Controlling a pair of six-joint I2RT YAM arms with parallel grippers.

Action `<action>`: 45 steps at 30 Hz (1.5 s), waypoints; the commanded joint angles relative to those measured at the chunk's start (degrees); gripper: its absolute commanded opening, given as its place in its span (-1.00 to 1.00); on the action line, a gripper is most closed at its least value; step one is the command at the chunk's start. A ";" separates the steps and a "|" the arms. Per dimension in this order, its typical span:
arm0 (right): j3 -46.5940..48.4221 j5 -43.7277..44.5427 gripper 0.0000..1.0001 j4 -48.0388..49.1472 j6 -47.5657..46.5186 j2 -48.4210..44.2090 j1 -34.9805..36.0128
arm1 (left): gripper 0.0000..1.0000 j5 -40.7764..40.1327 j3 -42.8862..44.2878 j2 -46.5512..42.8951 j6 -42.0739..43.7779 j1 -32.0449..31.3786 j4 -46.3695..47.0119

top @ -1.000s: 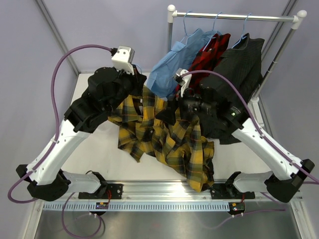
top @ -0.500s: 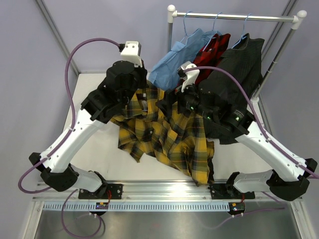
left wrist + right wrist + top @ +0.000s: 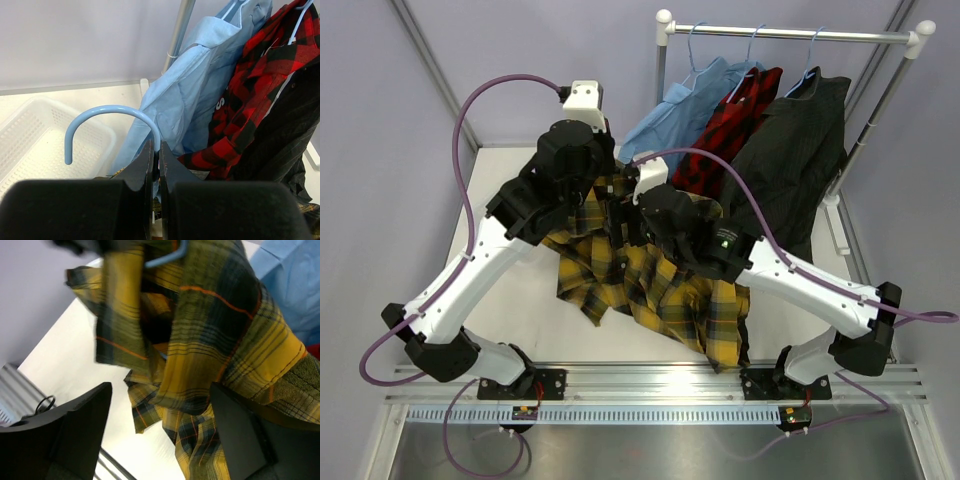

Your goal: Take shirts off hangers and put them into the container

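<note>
- Lavender walls (image 3: pixel 520 50) close in a white table (image 3: pixel 510 300), and a metal rail (image 3: pixel 790 35) with white end caps stands over its far right corner.
- Three shirts hang side by side from that rail on three other hangers (image 3: pixel 754 38). The light blue shirt (image 3: pixel 665 125) is on the left, the red plaid shirt (image 3: pixel 735 115) in the middle and the black shirt (image 3: pixel 805 140) on the right, their edges overlapping.
- The left gripper (image 3: pixel 156 150) has its jaws pinched together on the stem of a pale-blue hanger (image 3: pixel 107 111), just under the hook. In the left wrist view the hook arches up and to the left.
- The yellow plaid shirt (image 3: pixel 660 285) hangs from that held hanger and spreads over the table between the two arms, with its hem close to the near edge.
- The right gripper (image 3: pixel 160 390) stands wide apart and grips nothing, both dark fingers (image 3: pixel 80 430) splayed.
- Yellow cloth is bunched just in front of those fingers, but whether it touches them cannot be told.
- A short piece of pale-blue wire shows among the folds at the top of the right wrist view.
- The tub (image 3: pixel 30 150), white with a perforated floor, sits on the table at far left, below the hook in the left wrist view and beside the light blue shirt's lower edge.
- From above, the left arm hides the tub.
</note>
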 commanded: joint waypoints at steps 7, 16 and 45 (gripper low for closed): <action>1.76 17.55 0.37 1.49 6.98 3.57 0.28 | -1.00 -1.92 -0.72 -3.91 -2.18 -0.03 4.65; 1.69 23.61 -1.00 -1.50 5.49 0.60 0.10 | -1.00 -1.14 -4.93 -7.33 1.41 -0.03 4.73; -21.16 8.77 -1.00 -3.88 0.21 -23.39 -13.96 | -1.00 -0.50 -11.71 -19.47 9.59 7.26 3.33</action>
